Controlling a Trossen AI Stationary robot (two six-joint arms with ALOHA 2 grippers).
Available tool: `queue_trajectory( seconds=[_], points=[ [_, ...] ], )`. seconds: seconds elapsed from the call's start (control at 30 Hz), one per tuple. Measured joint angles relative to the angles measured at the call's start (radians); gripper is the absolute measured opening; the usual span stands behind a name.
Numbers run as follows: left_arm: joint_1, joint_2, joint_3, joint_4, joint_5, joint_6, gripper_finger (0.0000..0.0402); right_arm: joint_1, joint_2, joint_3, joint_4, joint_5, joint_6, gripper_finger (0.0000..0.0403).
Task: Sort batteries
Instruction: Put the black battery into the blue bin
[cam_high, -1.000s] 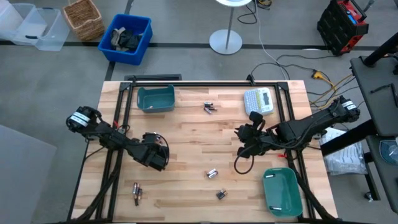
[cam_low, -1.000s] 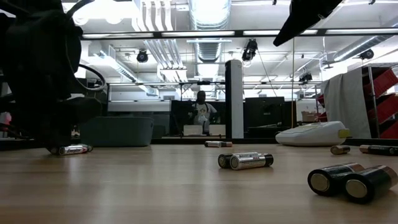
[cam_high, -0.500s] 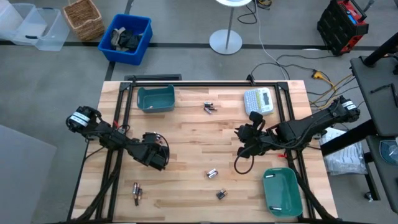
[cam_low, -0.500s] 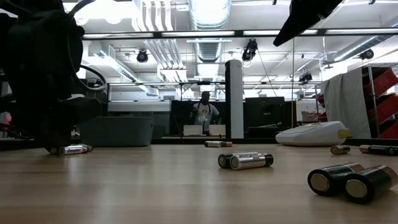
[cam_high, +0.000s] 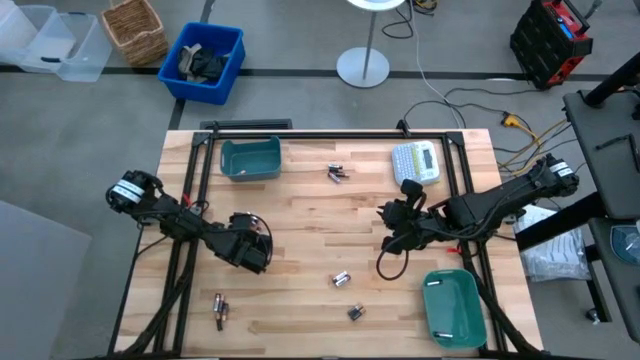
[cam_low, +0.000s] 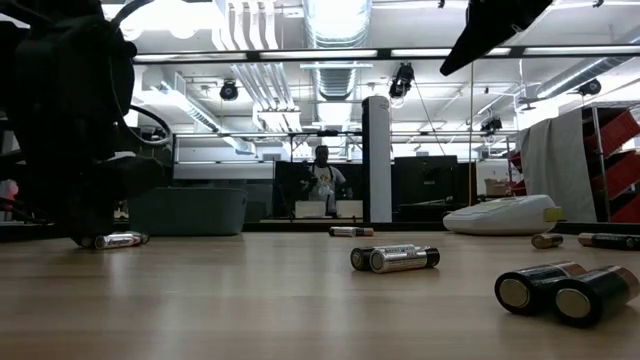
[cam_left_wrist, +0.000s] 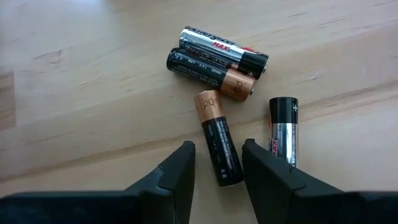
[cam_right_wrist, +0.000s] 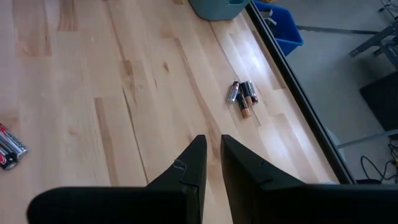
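- Wooden table (cam_high: 300, 215) under two dark arms; a person stands far back in the room in the low view.
- Left gripper (cam_left_wrist: 217, 163): fingers parted, empty, low over a cluster of four batteries (cam_left_wrist: 217, 81).
- Copper-topped dark cell (cam_left_wrist: 217, 137) lies with one end between the fingertips; fingers not touching it.
- Silver-and-black cell (cam_left_wrist: 283, 130) just beside one finger; two more lie side by side, touching, just beyond.
- Right gripper (cam_right_wrist: 208, 163): nearly closed, only a thin slit, holding nothing, raised over bare wood.
- Ahead of it: a small battery group (cam_right_wrist: 244, 96) near the table edge.
- Farther out: two teal bins (cam_high: 250, 158), label maker (cam_high: 415, 162).
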Motion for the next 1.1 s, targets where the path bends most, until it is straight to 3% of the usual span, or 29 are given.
queue_trajectory(
  seconds=[0.13, 0.43, 0.87, 1.1],
  points=[
    [0.000, 0.000, 0.000, 0.001, 0.002, 0.001, 0.0105, 0.000, 0.000, 0.000, 0.000, 0.000, 0.000, 0.0038],
    [0.000, -0.001, 0.001, 0.001, 0.011, 0.004, 0.0024, 0.000, 0.000, 0.000, 0.000, 0.000, 0.000, 0.0038],
    [-0.014, -0.030, 0.076, -0.117, 0.052, 0.036, 0.0022, 0.000, 0.000, -0.009, 0.004, 0.000, 0.000, 0.0038],
    [-0.057, -0.091, 0.168, -0.120, 0.007, 0.178, 0.0022, 0.000, 0.000, -0.024, 0.050, 0.000, -0.003, 0.0038]
  ],
)
